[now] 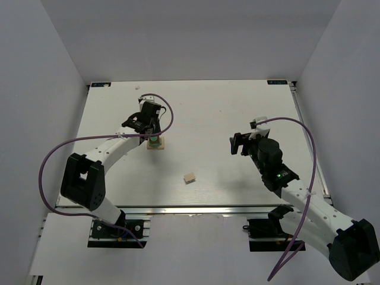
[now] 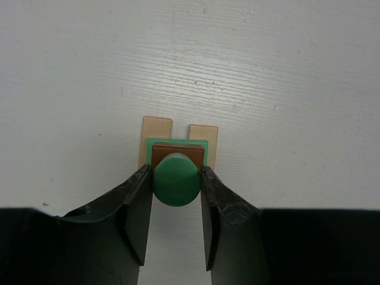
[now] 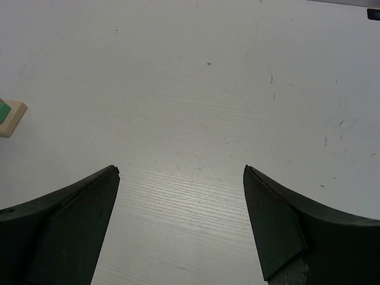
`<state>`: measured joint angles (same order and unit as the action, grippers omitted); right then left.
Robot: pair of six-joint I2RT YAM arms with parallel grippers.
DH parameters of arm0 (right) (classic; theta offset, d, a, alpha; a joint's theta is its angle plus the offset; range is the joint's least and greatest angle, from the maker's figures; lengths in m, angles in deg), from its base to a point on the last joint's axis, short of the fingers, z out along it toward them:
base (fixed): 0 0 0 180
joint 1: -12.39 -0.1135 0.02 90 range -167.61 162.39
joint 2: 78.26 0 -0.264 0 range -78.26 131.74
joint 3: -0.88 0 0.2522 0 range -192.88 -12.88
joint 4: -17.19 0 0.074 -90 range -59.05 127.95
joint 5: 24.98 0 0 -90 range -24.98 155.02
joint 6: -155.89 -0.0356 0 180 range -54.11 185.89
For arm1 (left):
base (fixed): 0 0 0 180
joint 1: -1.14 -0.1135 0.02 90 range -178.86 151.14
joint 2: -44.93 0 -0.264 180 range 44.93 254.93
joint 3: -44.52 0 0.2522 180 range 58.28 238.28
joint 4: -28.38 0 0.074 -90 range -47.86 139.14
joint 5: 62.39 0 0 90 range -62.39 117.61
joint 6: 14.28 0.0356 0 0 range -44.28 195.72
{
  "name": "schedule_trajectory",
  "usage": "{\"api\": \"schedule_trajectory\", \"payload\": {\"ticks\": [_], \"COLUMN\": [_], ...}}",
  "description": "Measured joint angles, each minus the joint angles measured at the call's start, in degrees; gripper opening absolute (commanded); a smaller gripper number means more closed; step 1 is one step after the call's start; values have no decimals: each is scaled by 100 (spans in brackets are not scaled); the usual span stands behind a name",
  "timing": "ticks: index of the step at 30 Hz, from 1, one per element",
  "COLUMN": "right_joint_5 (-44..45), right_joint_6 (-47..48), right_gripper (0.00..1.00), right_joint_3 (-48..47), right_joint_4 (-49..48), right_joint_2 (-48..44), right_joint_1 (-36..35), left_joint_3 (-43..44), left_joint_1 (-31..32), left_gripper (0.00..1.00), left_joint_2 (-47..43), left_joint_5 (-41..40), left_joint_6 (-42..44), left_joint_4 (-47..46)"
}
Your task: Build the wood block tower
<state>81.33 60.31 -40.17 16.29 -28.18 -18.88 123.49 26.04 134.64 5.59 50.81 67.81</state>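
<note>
Left gripper (image 2: 175,172): gripped green round piece (image 2: 176,183) atop wood block tower (image 1: 156,144), which stood at ten o'clock on table (image 1: 237,107). Right gripper (image 3: 181,171): gaped wide, empty, at three o'clock. Tan block (image 1: 190,177) lay at six o'clock.

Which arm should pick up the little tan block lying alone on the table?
Right, probably. The right tool is open and empty, while the left tool is shut on a green round piece at the tower. The loose tan block lies between the two arms.
</note>
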Motion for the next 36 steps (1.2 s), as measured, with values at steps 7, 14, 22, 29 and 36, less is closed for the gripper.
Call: {"api": "schedule_trajectory", "payload": {"ticks": [7, 14, 22, 29, 36], "right_joint_5": [-24, -63, -107, -151, -155], "right_joint_6": [4, 20, 22, 22, 24], "right_gripper": [89, 89, 89, 89, 89], "right_joint_3": [0, 0, 0, 0, 0], "right_joint_4": [0, 0, 2, 17, 94], "right_joint_2": [0, 0, 0, 0, -37], "right_joint_1": [0, 0, 0, 0, 0], "left_joint_3": [-9, -37, -70, -83, -85], "left_joint_1": [0, 0, 0, 0, 0], "left_gripper": [33, 34, 34, 34, 34], "left_joint_2": [-4, -20, -44, -79, -79], "left_joint_5": [0, 4, 4, 15, 17], "left_joint_6": [9, 44, 48, 61, 85], "left_joint_4": [-2, -2, -31, -66, -83]}}
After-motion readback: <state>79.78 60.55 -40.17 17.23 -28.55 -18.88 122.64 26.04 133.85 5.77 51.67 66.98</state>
